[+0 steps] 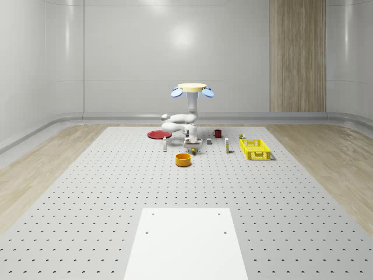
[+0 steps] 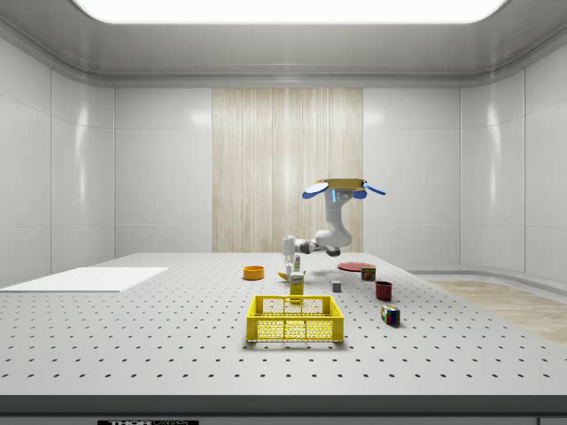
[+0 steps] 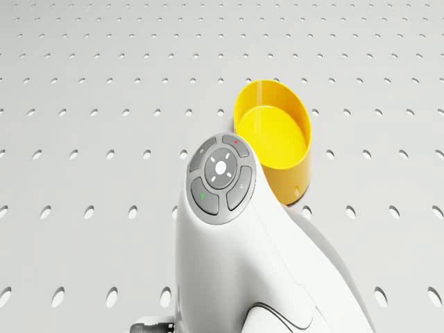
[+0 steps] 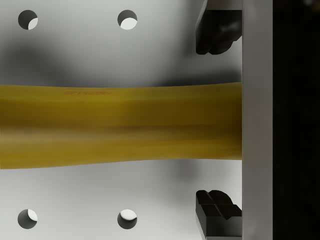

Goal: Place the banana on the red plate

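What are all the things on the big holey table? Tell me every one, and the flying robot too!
banana: one, yellow, lying on the table right under the claw.
red plate: one, red, flat on the table, towards the whole-scene view's left of the drone.
bowl: one, orange-yellow, in front of the arm in the whole-scene view.
basket: one, yellow, at the whole-scene view's right.
mug: one, dark red, near the far edge.
puzzle cube: one, many-coloured, at the side view's right.
white sheet: one, white, flat, nearest the whole-scene camera.
table: one, grey, full of holes.
drone: one, tan body with blue rotors, hovering over the table.
claw: one, black fingers either side of the banana, not touching it.
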`<state>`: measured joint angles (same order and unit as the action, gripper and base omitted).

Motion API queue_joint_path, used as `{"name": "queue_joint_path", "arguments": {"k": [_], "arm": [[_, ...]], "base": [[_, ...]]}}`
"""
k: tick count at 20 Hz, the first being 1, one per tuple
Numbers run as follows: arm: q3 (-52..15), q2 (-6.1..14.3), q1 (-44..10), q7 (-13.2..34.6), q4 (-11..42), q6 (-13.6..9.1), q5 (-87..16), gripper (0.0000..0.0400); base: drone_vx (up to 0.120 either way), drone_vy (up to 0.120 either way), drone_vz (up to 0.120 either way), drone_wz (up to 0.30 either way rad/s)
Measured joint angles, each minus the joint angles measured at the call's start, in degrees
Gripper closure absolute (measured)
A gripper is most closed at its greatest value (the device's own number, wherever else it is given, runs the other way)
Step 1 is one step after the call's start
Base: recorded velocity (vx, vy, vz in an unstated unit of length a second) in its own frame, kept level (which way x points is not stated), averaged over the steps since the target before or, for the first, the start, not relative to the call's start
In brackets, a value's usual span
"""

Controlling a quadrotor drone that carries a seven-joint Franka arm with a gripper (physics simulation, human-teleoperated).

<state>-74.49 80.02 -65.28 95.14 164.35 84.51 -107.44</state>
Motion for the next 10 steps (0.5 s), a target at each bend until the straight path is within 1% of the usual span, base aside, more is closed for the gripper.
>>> {"name": "queue_joint_path", "arguments": {"k": [5,6,7,8,10], "arm": [[0.75,0.71,-0.18,0.07,-0.2,0.94,-0.54,0.0],[0.81,0.83,-0.22,0.09,-0.23,1.08,-0.57,0.0055],[0.85,0.95,-0.25,0.11,-0.25,1.21,-0.59,0.0098],[0.89,1.06,-0.29,0.13,-0.27,1.33,-0.59,0.0132],[0.92,1.28,-0.35,0.18,-0.3,1.56,-0.56,0.0178]], "base": [[0.0,0.0,0.0,0.0],[0.0,0.0,0.0,0.0],[0.0,0.0,0.0,0.0],[0.0,0.0,0.0,0.0],[0.0,0.0,0.0,0.0]]}}
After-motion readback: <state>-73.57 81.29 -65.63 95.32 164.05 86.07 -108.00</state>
